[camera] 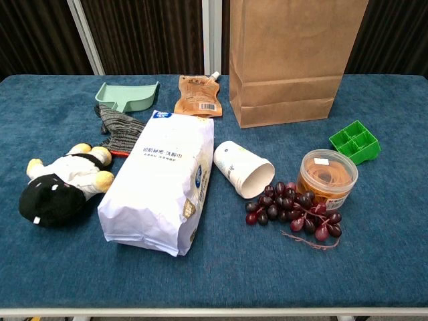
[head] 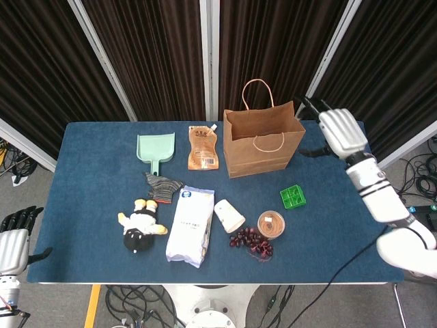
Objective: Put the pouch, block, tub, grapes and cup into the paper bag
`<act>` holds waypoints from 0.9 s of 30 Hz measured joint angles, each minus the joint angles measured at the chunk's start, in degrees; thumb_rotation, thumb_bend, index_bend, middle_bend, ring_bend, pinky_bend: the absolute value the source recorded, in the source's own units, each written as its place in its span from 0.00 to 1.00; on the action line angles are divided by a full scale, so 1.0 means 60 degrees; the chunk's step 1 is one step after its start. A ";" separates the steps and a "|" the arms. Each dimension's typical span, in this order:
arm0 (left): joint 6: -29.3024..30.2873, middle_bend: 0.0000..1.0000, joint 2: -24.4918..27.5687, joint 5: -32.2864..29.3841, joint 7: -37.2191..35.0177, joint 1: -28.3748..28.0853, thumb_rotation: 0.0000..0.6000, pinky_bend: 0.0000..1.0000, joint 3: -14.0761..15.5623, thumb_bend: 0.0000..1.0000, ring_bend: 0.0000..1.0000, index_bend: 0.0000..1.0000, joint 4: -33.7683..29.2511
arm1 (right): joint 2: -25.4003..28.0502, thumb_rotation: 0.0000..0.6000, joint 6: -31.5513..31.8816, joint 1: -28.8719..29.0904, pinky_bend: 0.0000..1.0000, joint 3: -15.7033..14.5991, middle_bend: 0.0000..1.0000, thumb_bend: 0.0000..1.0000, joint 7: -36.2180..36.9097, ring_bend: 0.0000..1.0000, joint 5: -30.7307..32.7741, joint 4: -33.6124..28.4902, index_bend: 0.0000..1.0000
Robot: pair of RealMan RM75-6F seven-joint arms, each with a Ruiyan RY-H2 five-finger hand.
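Note:
The brown paper bag (head: 263,145) (camera: 291,60) stands upright at the table's back, mouth open. The orange pouch (head: 203,147) (camera: 197,96) lies flat to its left. In front of the bag sit the green block (head: 293,197) (camera: 354,141), the round tub (head: 271,223) (camera: 327,176), the dark grapes (head: 251,241) (camera: 294,212) and the white cup (head: 229,215) (camera: 243,168) on its side. My right hand (head: 339,132) hovers open and empty just right of the bag. My left hand (head: 13,236) hangs open off the table's front left corner. Neither hand shows in the chest view.
A mint dustpan (head: 156,148) (camera: 127,95), a striped glove (head: 162,185) (camera: 119,128), a plush toy (head: 141,225) (camera: 63,182) and a large white packet (head: 190,225) (camera: 160,188) occupy the left and middle of the blue table (head: 89,178).

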 measured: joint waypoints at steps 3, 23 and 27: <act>0.0070 0.24 0.0038 0.0072 0.0002 0.0003 1.00 0.15 -0.0002 0.03 0.16 0.22 -0.0025 | 0.0382 1.00 0.0263 -0.0739 0.38 -0.0710 0.37 0.01 0.0681 0.18 -0.0949 -0.0325 0.14; 0.0232 0.24 0.0074 0.0136 0.0076 0.0130 1.00 0.15 0.0075 0.03 0.16 0.22 -0.0162 | -0.2540 1.00 -0.1889 -0.1105 0.17 -0.2077 0.14 0.00 -0.0143 0.00 -0.0651 0.2554 0.00; 0.0213 0.24 0.0070 0.0101 0.0043 0.0142 1.00 0.15 0.0069 0.03 0.16 0.22 -0.0133 | -0.3462 1.00 -0.2100 -0.0913 0.17 -0.1995 0.19 0.04 -0.0605 0.00 -0.0389 0.3353 0.00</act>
